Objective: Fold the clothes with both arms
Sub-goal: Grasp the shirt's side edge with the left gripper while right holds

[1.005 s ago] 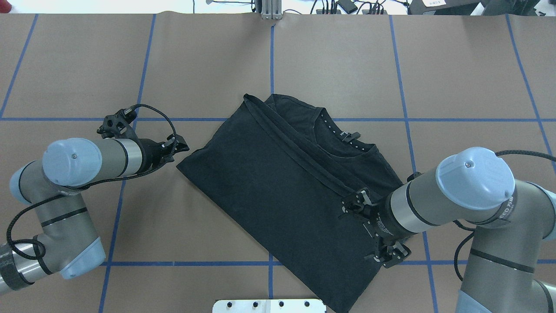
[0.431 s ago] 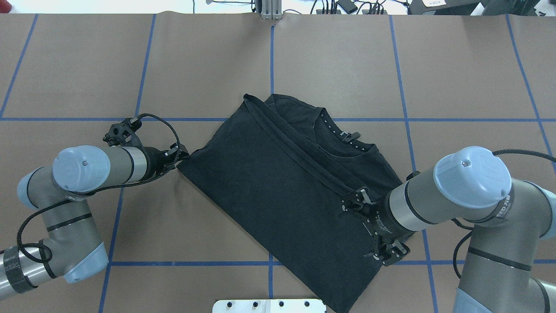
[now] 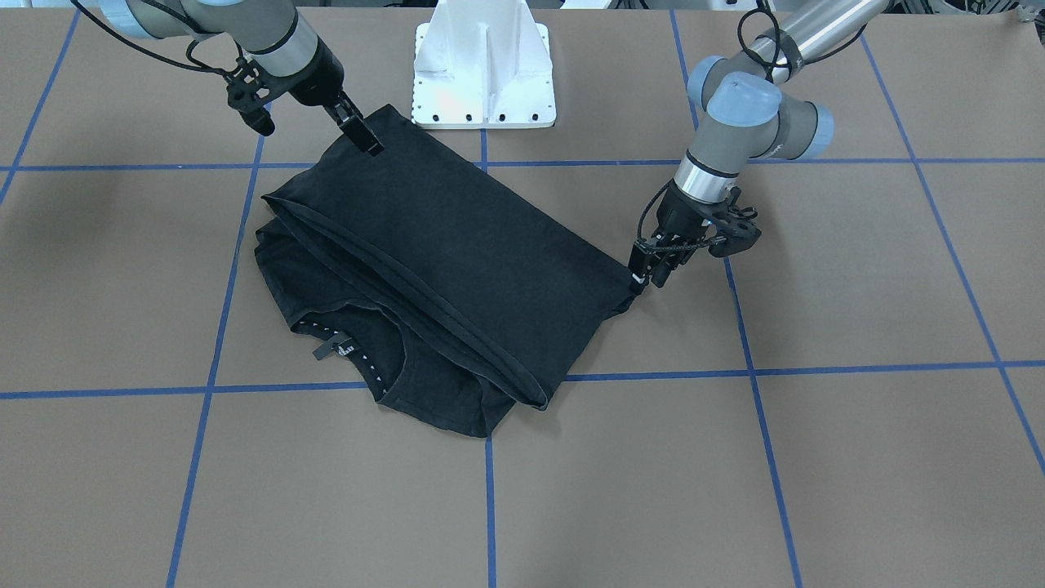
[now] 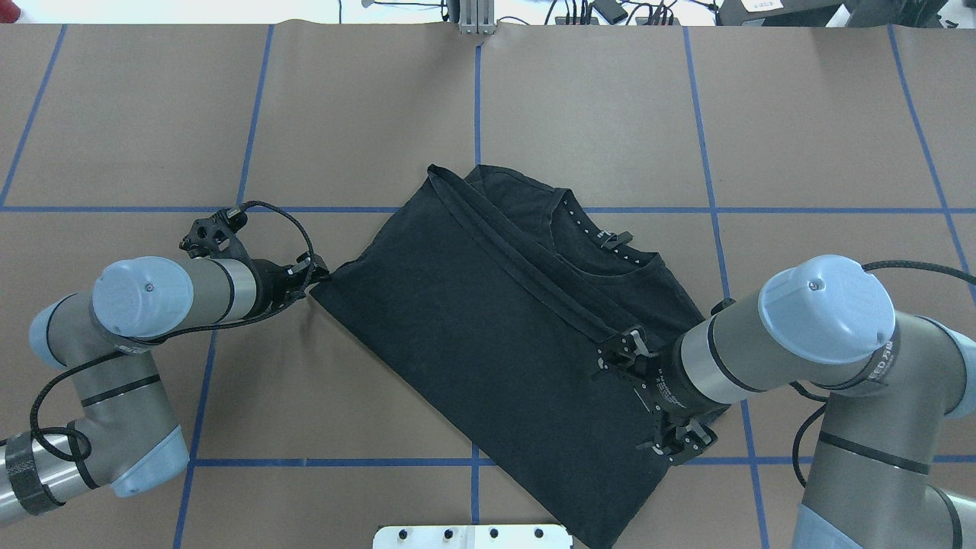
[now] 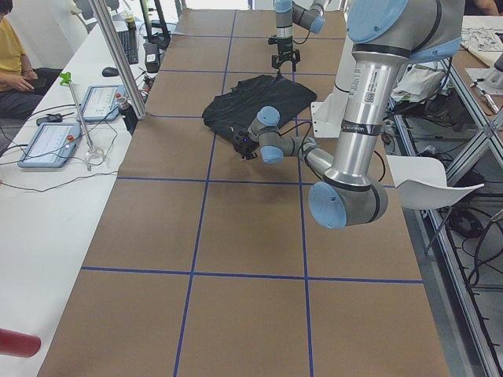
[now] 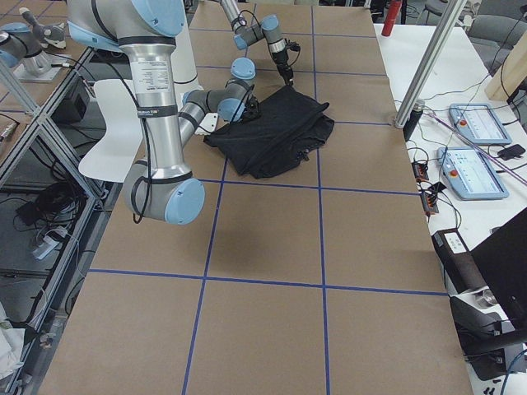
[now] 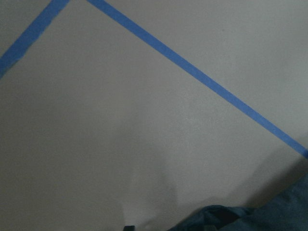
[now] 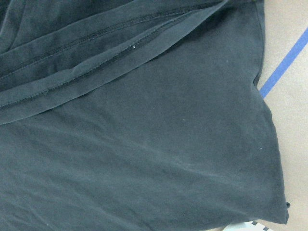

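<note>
Though blue-gridded, a brown table (image 4: 579,99) beneath T-shirt (image 4: 473,328)

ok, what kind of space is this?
Probably a robotics lab workcell: left arm and right arm at a tape-gridded table, teach pendants on a side bench, aluminium framing.

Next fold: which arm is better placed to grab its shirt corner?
Left, probably: the left gripper is at a corner of the T-shirt, at table level; the right gripper sits over fabric, inside its corner.
</note>
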`<control>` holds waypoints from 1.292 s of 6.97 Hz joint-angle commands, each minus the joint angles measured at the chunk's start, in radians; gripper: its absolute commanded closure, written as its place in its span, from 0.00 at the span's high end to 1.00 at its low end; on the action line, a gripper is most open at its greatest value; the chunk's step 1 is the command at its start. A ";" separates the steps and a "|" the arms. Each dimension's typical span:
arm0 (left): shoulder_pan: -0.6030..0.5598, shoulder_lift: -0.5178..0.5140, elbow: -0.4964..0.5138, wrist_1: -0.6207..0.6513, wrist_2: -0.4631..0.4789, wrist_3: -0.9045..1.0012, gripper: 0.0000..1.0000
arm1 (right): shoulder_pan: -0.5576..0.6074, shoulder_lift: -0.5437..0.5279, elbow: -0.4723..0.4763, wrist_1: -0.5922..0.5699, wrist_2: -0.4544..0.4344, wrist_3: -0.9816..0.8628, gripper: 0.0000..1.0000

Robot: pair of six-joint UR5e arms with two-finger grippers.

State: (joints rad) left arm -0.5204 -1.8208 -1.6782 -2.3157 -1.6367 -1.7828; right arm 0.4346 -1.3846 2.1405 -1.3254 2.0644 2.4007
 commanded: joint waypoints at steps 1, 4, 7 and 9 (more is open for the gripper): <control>0.005 -0.003 0.005 -0.001 0.000 0.000 0.55 | 0.001 0.001 -0.004 0.000 -0.003 0.000 1.00; 0.005 -0.002 0.006 -0.001 0.000 -0.001 0.47 | 0.007 -0.001 0.001 0.000 0.006 0.000 1.00; 0.005 -0.002 0.003 -0.001 -0.002 0.000 0.00 | 0.007 0.001 -0.002 -0.002 0.007 0.000 1.00; 0.003 -0.002 -0.003 -0.001 -0.002 0.002 0.00 | 0.010 0.001 -0.004 0.000 0.007 0.000 1.00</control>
State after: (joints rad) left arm -0.5156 -1.8225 -1.6772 -2.3155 -1.6381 -1.7823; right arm 0.4439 -1.3837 2.1379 -1.3264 2.0709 2.4007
